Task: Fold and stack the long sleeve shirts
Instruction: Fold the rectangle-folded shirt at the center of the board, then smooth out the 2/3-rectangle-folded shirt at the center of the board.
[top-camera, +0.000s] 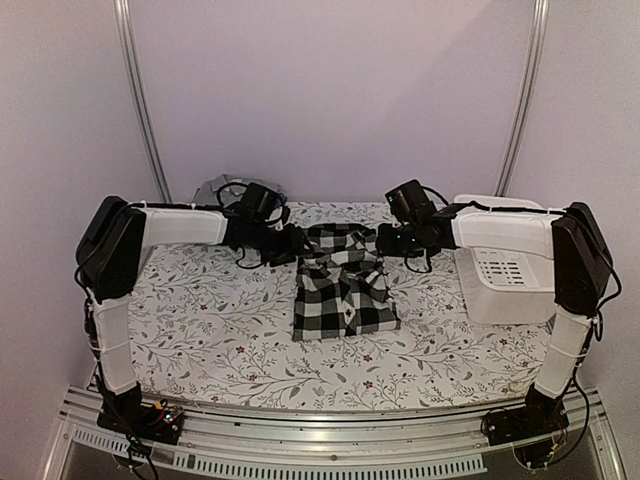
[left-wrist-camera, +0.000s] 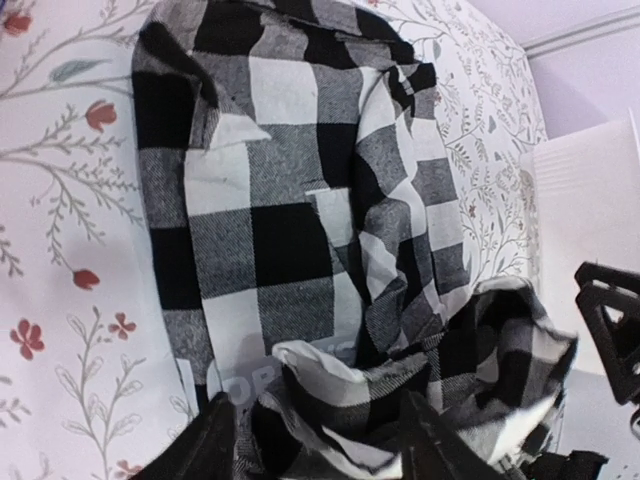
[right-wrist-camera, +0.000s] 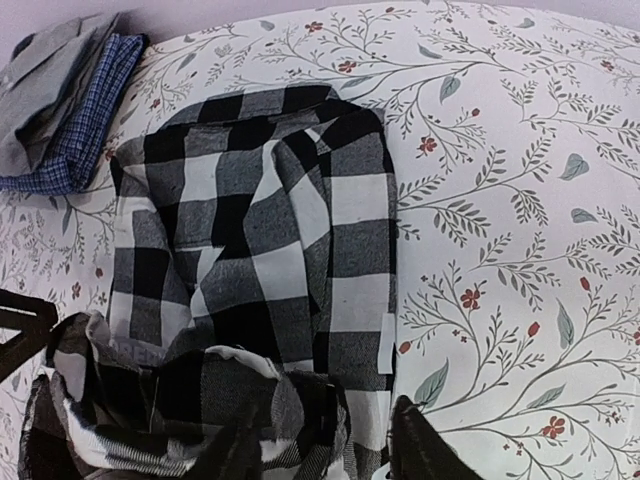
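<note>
A black-and-white checked shirt (top-camera: 345, 290) is seen lying partly folded at the middle of a counter (top-camera: 200, 320) covered in a floral print. The near part of the shirt is laid flat in a rough rectangle, while its far end is bunched and rumpled. The left gripper (top-camera: 298, 243) is placed at the far left corner of the checked shirt; it is released, its two fingers (left-wrist-camera: 205, 445) parted with bunched cloth heaped between them. The right gripper (top-camera: 385, 240) is placed at the far right corner of the checked shirt; it is released, its two fingers parted. Beyond the far left corner of the checked shirt, apart from it, a folded grey shirt (right-wrist-camera: 50, 80) is stacked on a folded blue patterned shirt (right-wrist-camera: 90, 140). A white plastic basket (top-camera: 510, 285) is set to the right of the checked shirt
</note>
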